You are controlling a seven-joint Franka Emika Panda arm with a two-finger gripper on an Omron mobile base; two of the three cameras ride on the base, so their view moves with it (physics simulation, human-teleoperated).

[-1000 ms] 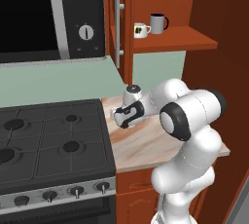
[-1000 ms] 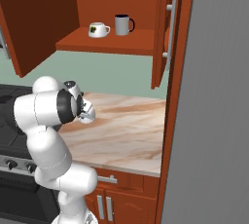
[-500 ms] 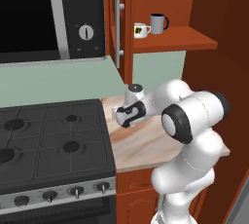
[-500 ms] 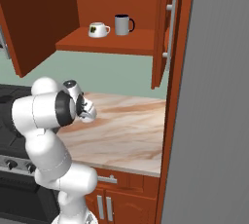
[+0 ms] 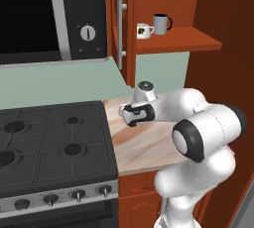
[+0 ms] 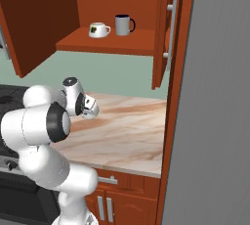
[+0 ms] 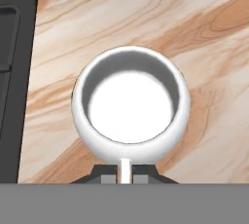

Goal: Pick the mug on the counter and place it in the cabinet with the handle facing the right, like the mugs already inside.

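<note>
1. The mug sits right under the hand, seen from the top in the hand view. Its white round rim faces the camera.
2. The handle is a thin white strip at the bottom of that view. The jaws are closed on it, one dark tip on each side, so the gripper is gripping the mug by the handle.
3. The tabletop shows all around the mug. I cannot tell if the mug is resting on it or is lifted a little.
4. In the left base view the gripper is low over the tabletop, near the stove.
5. Up in the cabinet two mugs are on the shelf, a white mug and a grey mug.
6. The step now is picking up the mug. I think the grab is done and the lift comes next.
7. The next move needs a lift straight up, then a long reach up to the shelf. The handle must end up pointing right, and the mug must not bump the shelf edge or the two mugs.
</note>
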